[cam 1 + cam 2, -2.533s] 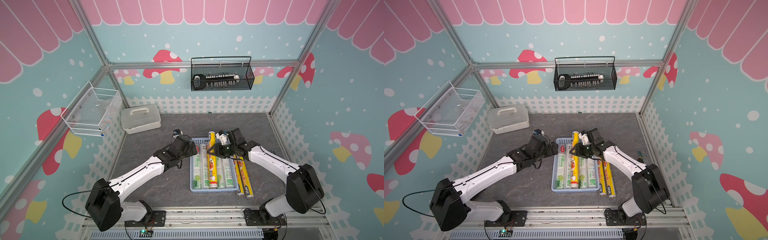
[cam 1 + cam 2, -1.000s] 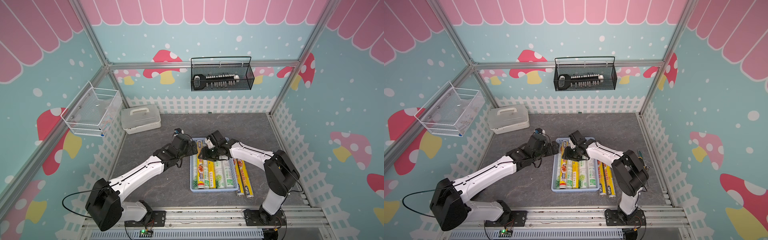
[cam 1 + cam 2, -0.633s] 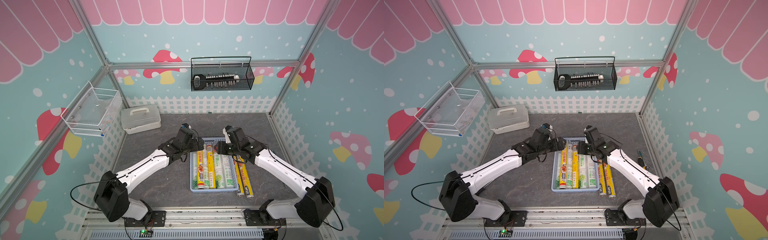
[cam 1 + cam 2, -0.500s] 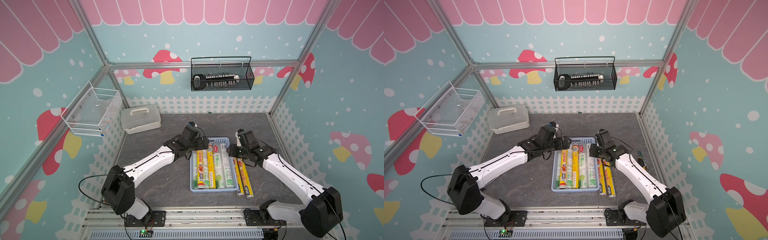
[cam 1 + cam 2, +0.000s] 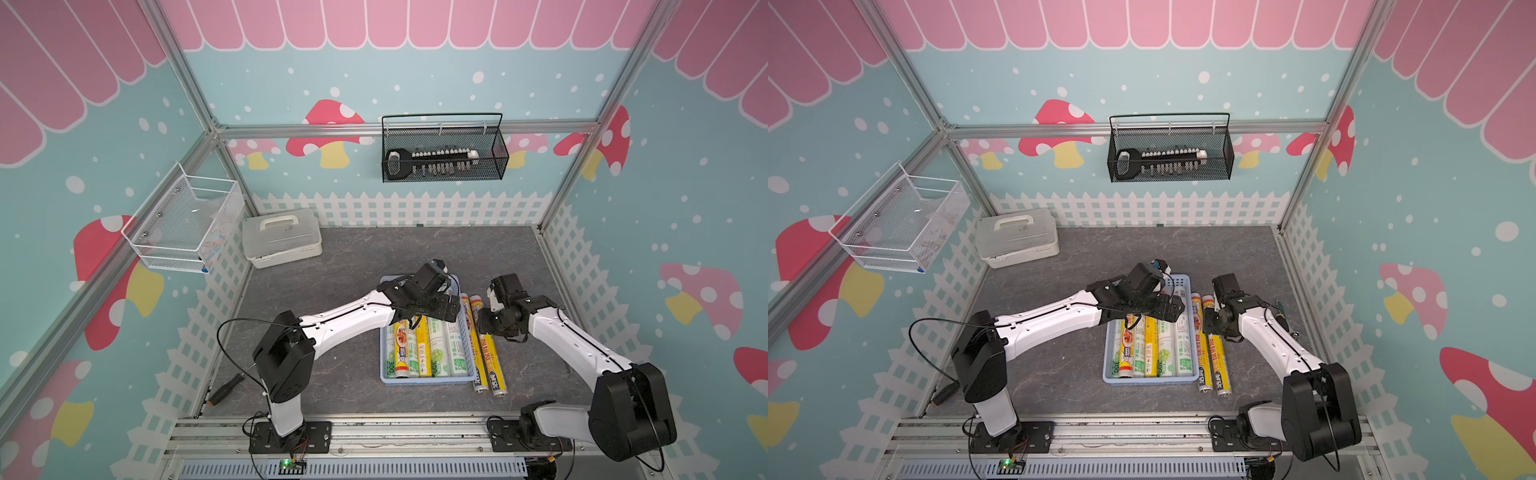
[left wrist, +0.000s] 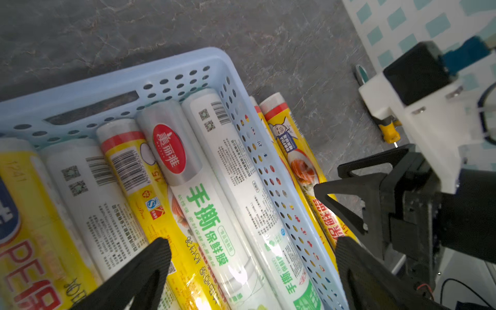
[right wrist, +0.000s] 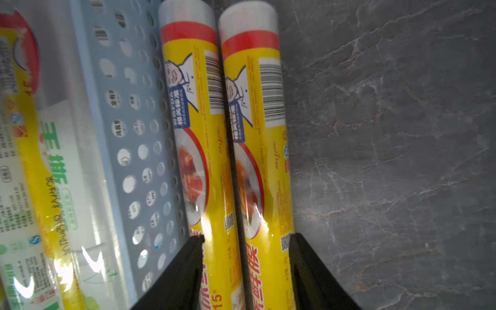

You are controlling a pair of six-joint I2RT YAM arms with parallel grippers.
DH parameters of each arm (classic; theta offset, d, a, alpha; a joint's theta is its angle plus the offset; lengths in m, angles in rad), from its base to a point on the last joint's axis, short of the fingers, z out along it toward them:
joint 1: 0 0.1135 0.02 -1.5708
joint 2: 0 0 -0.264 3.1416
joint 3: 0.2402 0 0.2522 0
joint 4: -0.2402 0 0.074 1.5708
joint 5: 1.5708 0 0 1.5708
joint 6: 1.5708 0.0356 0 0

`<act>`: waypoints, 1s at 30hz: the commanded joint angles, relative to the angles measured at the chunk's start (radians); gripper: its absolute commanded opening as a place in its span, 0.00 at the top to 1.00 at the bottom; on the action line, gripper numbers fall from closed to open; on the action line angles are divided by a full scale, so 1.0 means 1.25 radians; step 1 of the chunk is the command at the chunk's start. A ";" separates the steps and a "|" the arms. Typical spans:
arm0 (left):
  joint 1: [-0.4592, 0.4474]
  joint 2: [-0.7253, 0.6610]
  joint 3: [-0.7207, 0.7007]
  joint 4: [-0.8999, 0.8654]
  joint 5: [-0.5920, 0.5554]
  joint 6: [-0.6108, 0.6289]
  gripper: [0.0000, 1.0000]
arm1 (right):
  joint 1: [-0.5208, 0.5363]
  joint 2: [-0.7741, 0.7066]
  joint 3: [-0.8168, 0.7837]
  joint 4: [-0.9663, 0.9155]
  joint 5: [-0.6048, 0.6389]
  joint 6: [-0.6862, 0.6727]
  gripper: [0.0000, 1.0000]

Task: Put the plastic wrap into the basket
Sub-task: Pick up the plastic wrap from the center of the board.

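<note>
Fingertips (image 7: 193, 255) of the right gripper (image 7: 247, 237) stand partly apart, bracketing the two yellow rolls (image 7: 255, 120) of plastic wrap. These lie side by side on the grey table (image 7: 389, 134), just outside the long wall of the blue basket (image 7: 128, 134). Cannot tell whether the pads touch either roll; nothing is lifted. Left gripper (image 6: 252, 251) hovers over the far end of the basket, jaws spread wide, holding nothing. Several rolls (image 6: 214, 214) lie lengthwise in the basket, one yellow roll riding on top of its neighbours. Judgement: task mostly done; the step in hand is pickup of the last two rolls by the right arm. Next move: the gap spans both rolls, so either close on the pair or shift outward and take the outer roll alone. The basket wall leaves little room for a finger beside the inner roll. Then lift, clear the wall, lay parallel to the others. Risk: a roll slipping from the grip or rolling away.
</note>
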 commanded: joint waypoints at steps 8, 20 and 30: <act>-0.003 0.029 0.065 -0.039 0.004 0.028 0.01 | -0.002 0.110 0.028 -0.032 0.040 -0.071 0.46; -0.002 0.035 0.077 -0.049 -0.013 0.031 0.01 | -0.004 0.197 0.049 -0.024 0.055 -0.105 0.45; -0.001 0.036 0.080 -0.054 -0.018 0.037 0.01 | -0.021 0.269 0.071 -0.034 0.015 -0.115 0.46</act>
